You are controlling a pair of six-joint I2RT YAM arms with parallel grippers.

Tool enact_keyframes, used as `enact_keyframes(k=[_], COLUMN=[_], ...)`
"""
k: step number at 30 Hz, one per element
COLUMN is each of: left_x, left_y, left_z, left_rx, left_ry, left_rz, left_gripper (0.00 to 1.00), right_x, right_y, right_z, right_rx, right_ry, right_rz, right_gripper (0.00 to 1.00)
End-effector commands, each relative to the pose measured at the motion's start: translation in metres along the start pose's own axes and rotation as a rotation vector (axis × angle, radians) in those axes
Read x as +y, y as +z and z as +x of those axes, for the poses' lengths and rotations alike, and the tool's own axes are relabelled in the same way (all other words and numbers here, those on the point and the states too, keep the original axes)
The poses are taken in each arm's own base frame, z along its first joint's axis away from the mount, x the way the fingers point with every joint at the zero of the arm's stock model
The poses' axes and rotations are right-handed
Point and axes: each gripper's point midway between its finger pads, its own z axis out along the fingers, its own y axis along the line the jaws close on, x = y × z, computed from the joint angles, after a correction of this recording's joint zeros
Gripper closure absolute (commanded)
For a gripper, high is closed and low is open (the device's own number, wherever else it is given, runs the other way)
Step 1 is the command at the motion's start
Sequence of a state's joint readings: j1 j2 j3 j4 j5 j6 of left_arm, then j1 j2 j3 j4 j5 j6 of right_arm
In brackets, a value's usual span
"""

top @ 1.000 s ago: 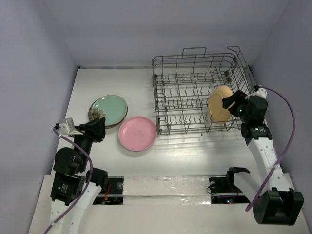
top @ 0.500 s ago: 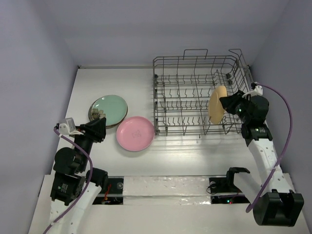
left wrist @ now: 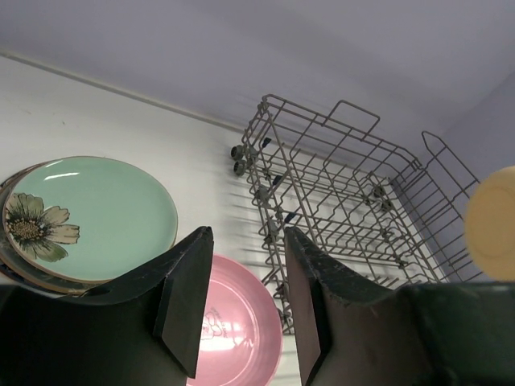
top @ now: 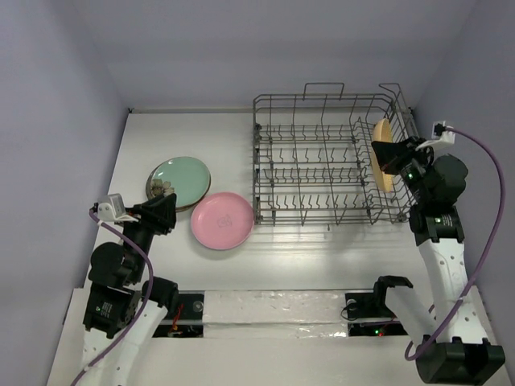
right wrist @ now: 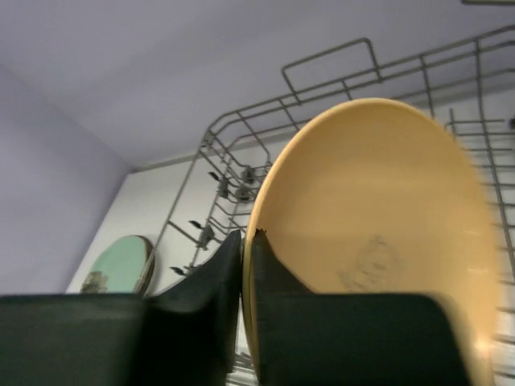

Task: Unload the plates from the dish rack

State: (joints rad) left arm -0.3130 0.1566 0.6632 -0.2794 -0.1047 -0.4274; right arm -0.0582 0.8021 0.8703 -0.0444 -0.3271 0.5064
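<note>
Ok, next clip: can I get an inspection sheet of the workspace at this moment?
surface: white table, bare between the items.
job's things: grey wire dish rack at the right rear; yellow plate on edge at its right end, no other plate seen in it; pink plate flat on the table left of the rack; mint green plate on top of a stack beside it.
clutter: nothing seen.
end effectors: right end effector clamped on the yellow plate's rim; left end effector open and empty, near the stack.
cables: right purple cable loops off the wrist; left purple cable follows the arm.
surroundings: lilac walls on three sides.
</note>
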Motion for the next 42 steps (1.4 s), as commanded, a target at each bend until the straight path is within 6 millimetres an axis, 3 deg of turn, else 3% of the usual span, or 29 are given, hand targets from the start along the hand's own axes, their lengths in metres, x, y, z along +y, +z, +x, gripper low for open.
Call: enact_keyframes(k=[1,6,7,10,14,15,18,19,22,23,25,26,28,29,32,33,35,40,42], left_x=[-0.008,-0.006,-0.006,-0.003,0.001,0.002,0.007,0.009,0.023,0.030,0.038,0.036,0.032,0.033,0.034,0.035,0.037,0.039,0.038], left_y=[0.005,0.006,0.006,0.007,0.009,0.009,0.010,0.010,0.007,0.005,-0.002,-0.005,-0.013,-0.014,-0.011,-0.008,-0.007,-0.007,-0.006], left_z=[-0.005,-0.006,-0.006,-0.007,-0.008,-0.007,-0.008,-0.009,-0.017,-0.020,-0.027,-0.035,-0.052,-0.054,-0.054,-0.051,-0.045,-0.039,-0.036], left_rx=[-0.014,-0.016,-0.016,-0.024,-0.024,-0.020,-0.024,-0.027,-0.059,-0.072,-0.097,-0.119,-0.167,-0.171,-0.166,-0.156,-0.146,-0.136,-0.132], left_ry=[0.004,0.007,0.007,0.009,0.012,0.012,0.015,0.011,0.005,-0.003,-0.005,-0.004,0.003,0.015,0.021,0.022,0.021,0.021,0.019], left_rz=[0.034,0.025,0.025,0.008,-0.016,-0.020,-0.051,-0.066,-0.150,-0.190,-0.245,-0.242,-0.235,-0.242,-0.253,-0.253,-0.255,-0.250,-0.245], left_gripper=[0.62,0.61,0.60,0.60,0.60,0.59,0.59,0.58,0.56,0.55,0.50,0.47,0.40,0.37,0.34,0.32,0.31,0.29,0.29], right_x=[0.035,0.094,0.105,0.171,0.217,0.243,0.285,0.312,0.347,0.354,0.361,0.363,0.370,0.373,0.363,0.356,0.345,0.321,0.310], right_y=[-0.003,-0.007,-0.008,-0.006,-0.002,-0.012,-0.008,-0.012,-0.016,-0.004,0.000,0.001,0.003,0.006,0.019,0.021,0.029,0.027,0.023], right_z=[-0.029,-0.018,-0.012,0.015,0.039,0.053,0.082,0.107,0.153,0.177,0.205,0.235,0.255,0.278,0.314,0.338,0.353,0.391,0.403], right_rx=[-0.070,0.026,0.051,0.138,0.193,0.227,0.290,0.353,0.438,0.470,0.516,0.566,0.587,0.619,0.663,0.693,0.690,0.739,0.769], right_ry=[-0.076,-0.104,-0.109,-0.117,-0.107,-0.107,-0.131,-0.143,-0.196,-0.221,-0.237,-0.272,-0.300,-0.324,-0.392,-0.435,-0.480,-0.535,-0.578], right_rz=[-0.151,-0.387,-0.412,-0.531,-0.609,-0.678,-0.733,-0.786,-0.828,-0.810,-0.808,-0.806,-0.809,-0.811,-0.737,-0.712,-0.644,-0.608,-0.579], right_gripper=[1.00,1.00,1.00,1.00,1.00,1.00,1.00,1.00,1.00,1.00,1.00,1.00,1.00,1.00,1.00,1.00,1.00,1.00,0.86])
